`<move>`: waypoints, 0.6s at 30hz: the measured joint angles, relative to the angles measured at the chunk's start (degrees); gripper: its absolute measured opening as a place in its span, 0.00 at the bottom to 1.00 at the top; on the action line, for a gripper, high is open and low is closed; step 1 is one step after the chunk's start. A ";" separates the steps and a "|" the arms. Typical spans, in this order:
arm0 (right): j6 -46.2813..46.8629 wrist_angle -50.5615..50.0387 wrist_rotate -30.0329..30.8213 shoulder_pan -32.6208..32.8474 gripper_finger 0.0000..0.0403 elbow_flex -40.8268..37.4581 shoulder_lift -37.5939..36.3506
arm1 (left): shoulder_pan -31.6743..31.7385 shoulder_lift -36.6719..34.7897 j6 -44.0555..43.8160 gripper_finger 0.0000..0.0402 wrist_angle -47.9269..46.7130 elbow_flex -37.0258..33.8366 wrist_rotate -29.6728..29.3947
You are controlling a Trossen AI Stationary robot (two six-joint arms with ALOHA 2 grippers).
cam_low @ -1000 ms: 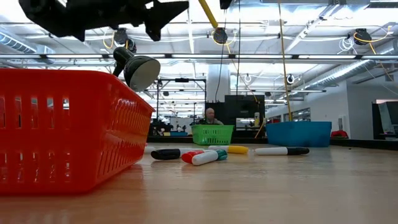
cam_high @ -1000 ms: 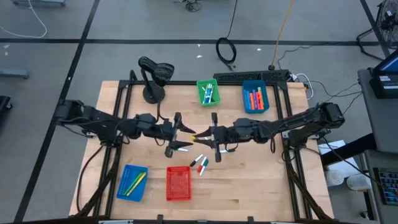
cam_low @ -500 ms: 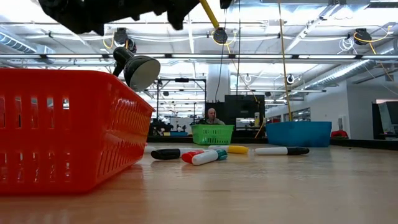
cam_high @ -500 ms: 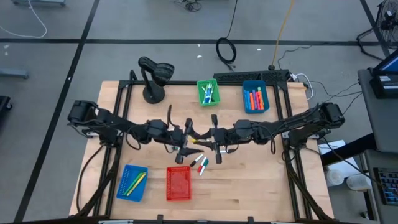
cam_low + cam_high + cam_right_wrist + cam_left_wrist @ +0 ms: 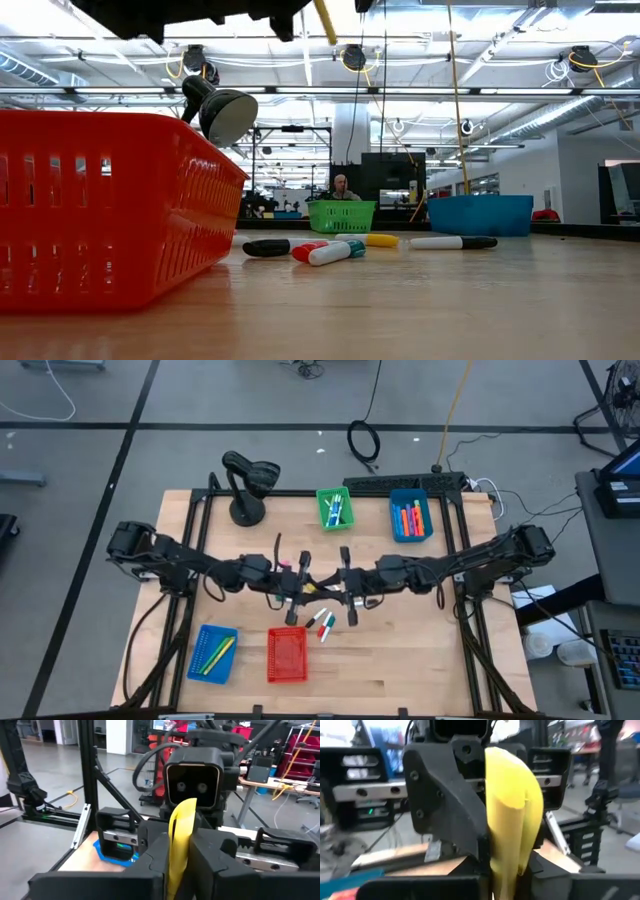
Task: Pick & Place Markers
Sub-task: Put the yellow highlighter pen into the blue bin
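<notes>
A yellow marker [image 5: 319, 585] hangs above the table's middle between my two grippers, which face each other. My left gripper [image 5: 305, 584] comes from the left and is shut on one end of it. My right gripper [image 5: 336, 584] comes from the right and is shut on the other end. Below them, loose markers [image 5: 321, 623] lie on the wood: a black one [image 5: 265, 247], a red, white and green pair [image 5: 330, 251], a yellow one [image 5: 378, 240] and a white one with a black cap [image 5: 452, 242]. My left gripper pinches the yellow marker's left end [image 5: 506, 855] between its two fingers [image 5: 470, 845], coming level from the table's left. The marker is lifted clear of the table and slightly tilted. My right gripper pinches the marker's right end [image 5: 178, 851] between its two fingers [image 5: 206, 851], coming level from the table's right. The marker sticks out ahead of it toward the left arm.
A red basket [image 5: 287, 655] and a blue basket [image 5: 213, 652] with yellow markers stand near the front edge. At the back are a green basket [image 5: 335, 508], a blue basket [image 5: 409, 518] with orange and red markers, and a black stand [image 5: 247, 485]. A person [image 5: 339, 186] sits far behind.
My left gripper has gone toward the table's right edge, up to the right gripper, and now has the marker's free end between its fingers. The right gripper has kept the yellow marker in the air at about the same place.
</notes>
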 joint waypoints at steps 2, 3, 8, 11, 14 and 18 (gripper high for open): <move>-0.18 -0.27 -0.03 0.05 0.12 0.04 0.08 | -0.67 -2.08 -0.18 0.08 -4.55 0.01 -2.64; -0.44 -0.73 -0.01 0.07 0.13 0.04 0.08 | -1.13 -3.10 -0.17 0.08 -7.08 0.02 -4.13; -0.58 -7.31 0.19 0.11 0.18 0.13 -0.89 | -4.35 -10.76 -0.70 0.03 -21.19 0.02 -14.13; 1.27 -13.08 -0.05 0.16 0.20 0.00 -1.55 | -7.51 -15.90 -2.27 0.03 -30.74 0.03 -21.25; 4.04 -18.00 -0.30 0.27 0.21 -0.13 -2.45 | -11.69 -20.34 -7.94 0.03 -40.46 0.11 -26.86; 6.36 -23.37 -0.29 0.61 0.20 0.00 -3.78 | -17.96 -25.22 -28.89 0.03 -55.42 0.11 -31.16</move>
